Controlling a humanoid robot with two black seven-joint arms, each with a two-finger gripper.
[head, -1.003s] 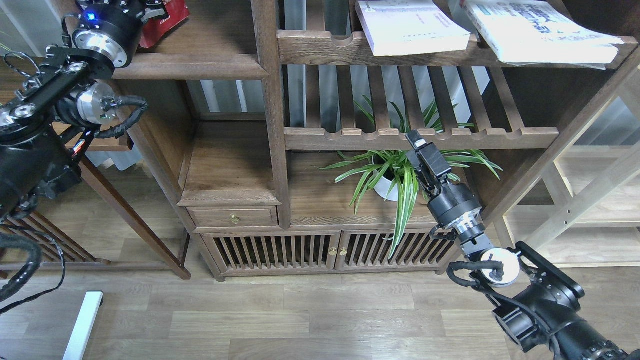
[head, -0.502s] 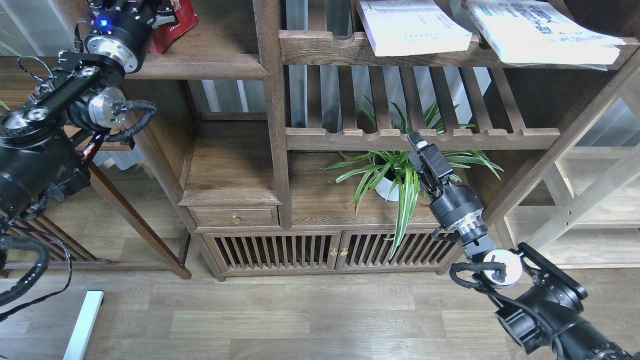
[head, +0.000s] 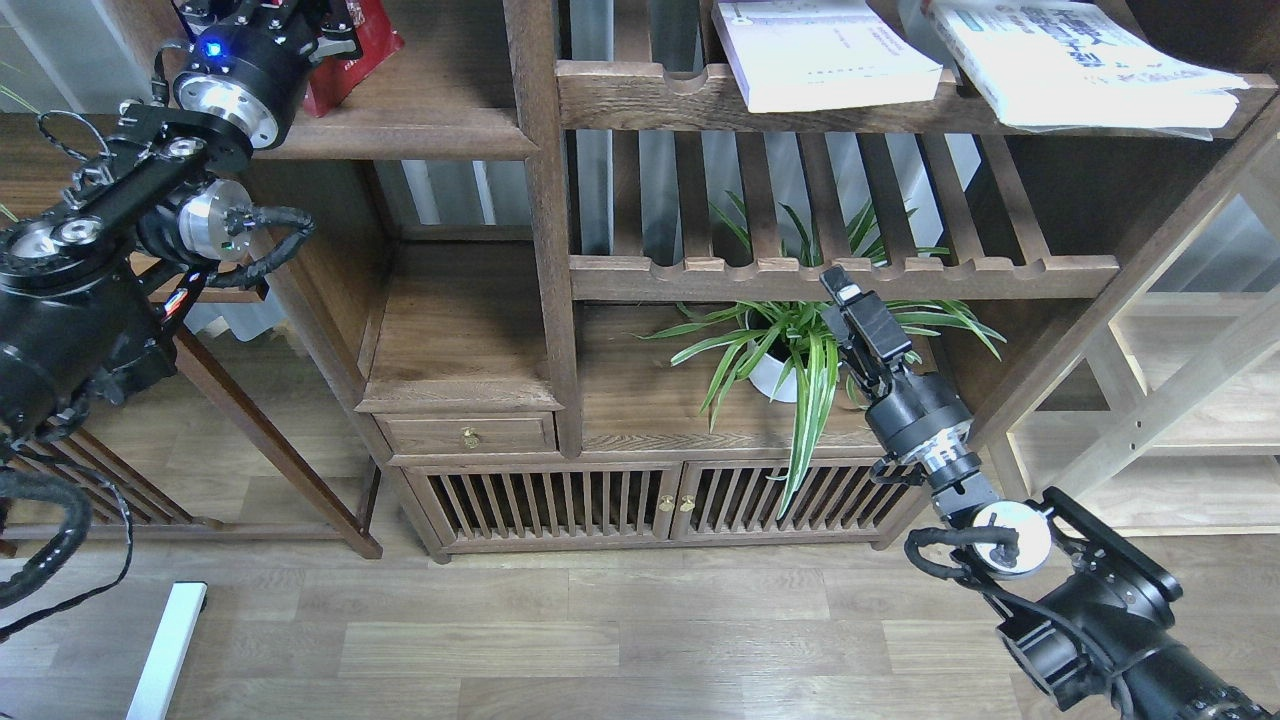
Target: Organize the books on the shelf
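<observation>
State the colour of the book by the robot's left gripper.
Dark red, seen in the head view: the book lies on the shelf at the left gripper.

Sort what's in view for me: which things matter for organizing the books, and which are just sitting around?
Belongs to the job:
- red book, at the left gripper
- lavender-white book on the slatted rack
- white book with blue characters beside it
- solid shelf

Just lying about:
- potted plant
- small drawer
- slatted cabinet doors
</observation>
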